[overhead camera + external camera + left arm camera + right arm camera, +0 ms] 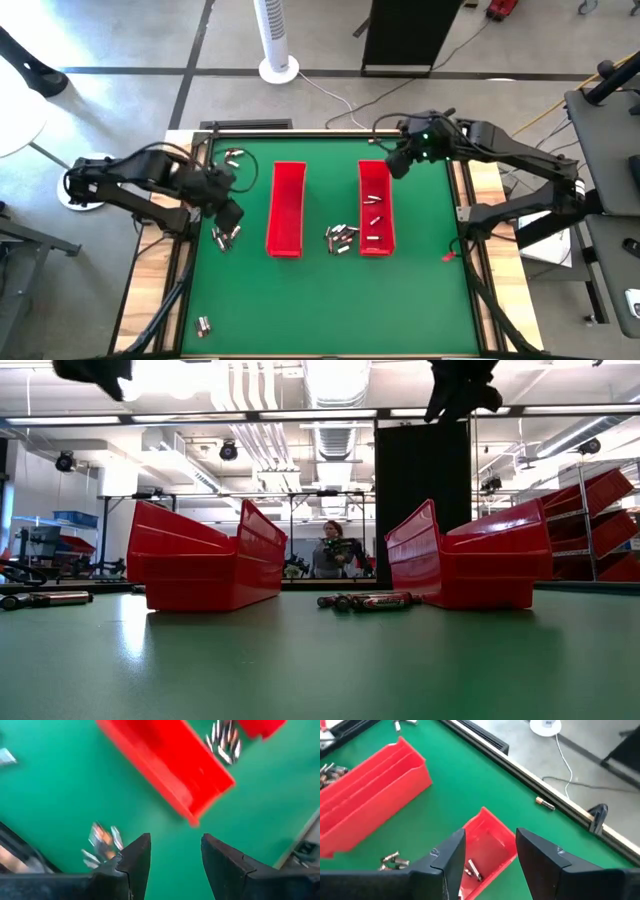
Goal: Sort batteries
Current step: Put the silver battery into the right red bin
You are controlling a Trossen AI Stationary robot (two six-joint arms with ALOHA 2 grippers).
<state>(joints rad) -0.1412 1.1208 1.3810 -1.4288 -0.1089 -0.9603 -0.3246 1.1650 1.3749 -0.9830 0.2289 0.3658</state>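
Two long red trays lie side by side on the green table, the left tray and the right tray. The right tray holds a few batteries. Loose batteries lie in clusters: between the trays' near ends, left of the left tray, at the far left and at the near left. My left gripper hangs open above the left cluster, nothing between its fingers. My right gripper hangs open above the right tray's far end, also holding nothing.
One battery lies on the mat just inside the rim at the table's far edge. A small red object hangs from my right arm near the right rim. Bare green mat stretches in front of the trays. A person stands in the room beyond the table.
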